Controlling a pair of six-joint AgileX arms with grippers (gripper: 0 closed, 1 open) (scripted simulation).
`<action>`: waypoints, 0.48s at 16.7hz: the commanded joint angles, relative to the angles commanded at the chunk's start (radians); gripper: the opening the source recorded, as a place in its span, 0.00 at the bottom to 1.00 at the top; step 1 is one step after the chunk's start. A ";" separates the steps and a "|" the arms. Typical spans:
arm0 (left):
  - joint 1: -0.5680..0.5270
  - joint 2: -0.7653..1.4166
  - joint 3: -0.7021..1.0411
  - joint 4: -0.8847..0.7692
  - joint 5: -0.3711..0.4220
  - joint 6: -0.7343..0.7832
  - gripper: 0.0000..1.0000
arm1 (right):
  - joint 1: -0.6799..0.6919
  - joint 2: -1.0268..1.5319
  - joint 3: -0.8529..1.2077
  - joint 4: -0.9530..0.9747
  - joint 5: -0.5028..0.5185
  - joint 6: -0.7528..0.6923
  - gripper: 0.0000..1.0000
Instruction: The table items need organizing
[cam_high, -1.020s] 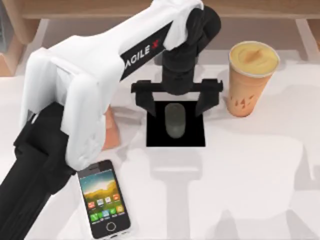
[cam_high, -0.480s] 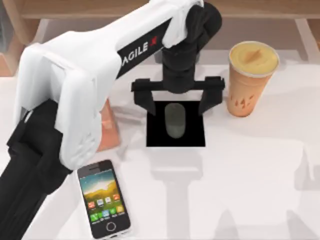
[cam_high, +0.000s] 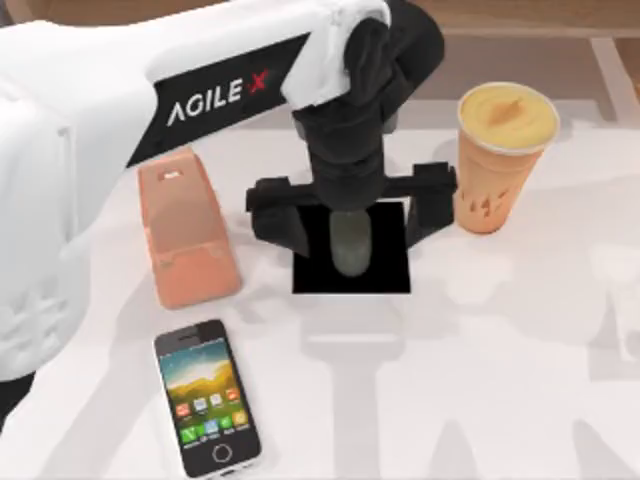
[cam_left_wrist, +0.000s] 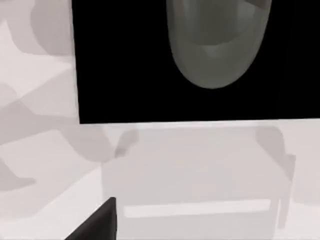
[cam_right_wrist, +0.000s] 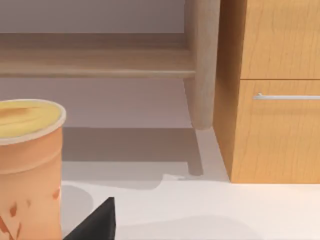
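Nearest the front edge of the table (cam_high: 520, 400) lies 1 smartphone (cam_high: 208, 396), flat, screen up, toward the left, touching nothing. Behind it & a bit further left stands 1 salmon-pink stand (cam_high: 186, 226), wedge-shaped, empty. Mid-table sits 1 black pad (cam_high: 385, 265) w/ 1 dark grey mouse (cam_high: 350, 243) on it, roughly centred; left wrist view has the mouse (cam_left_wrist: 216, 42) close up on the pad (cam_left_wrist: 125, 65). Left tool (cam_high: 351, 205) hangs over the mouse, spread wide, one finger off each side of the pad, holding nothing; I can't tell how high above the mouse it is. Further back & right: 1 orange cup (cam_high: 499, 155) of yellow drink, upright, just beside the tool's right-hand finger; it also shows in the right wrist view (cam_right_wrist: 27, 165). Right arm parked off to the right; whether its tool is open or shut can't be told. Risks, as I judge them: the cup is the big one, since any sideways swing of the wide-open tool or the arm could clip it & tip the drink over the table, poss. onto pad & mouse. If the tool goes for the mouse, the rounded smooth shell could squirt out if the fingers close off-centre or too high. A low finger might catch the pad edge & drag pad + mouse together. The phone is thin & flat, so a hard pick-up later; propping it on the stand could slip. Count: 3 task items, 1 pad, 1 stand.
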 joint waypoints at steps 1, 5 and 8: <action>-0.001 -0.062 -0.089 0.028 0.000 -0.018 1.00 | 0.000 0.000 0.000 0.000 0.000 0.000 1.00; 0.018 -0.287 -0.438 0.113 -0.017 -0.107 1.00 | 0.000 0.000 0.000 0.000 0.000 0.000 1.00; 0.051 -0.420 -0.649 0.147 -0.040 -0.175 1.00 | 0.000 0.000 0.000 0.000 0.000 0.000 1.00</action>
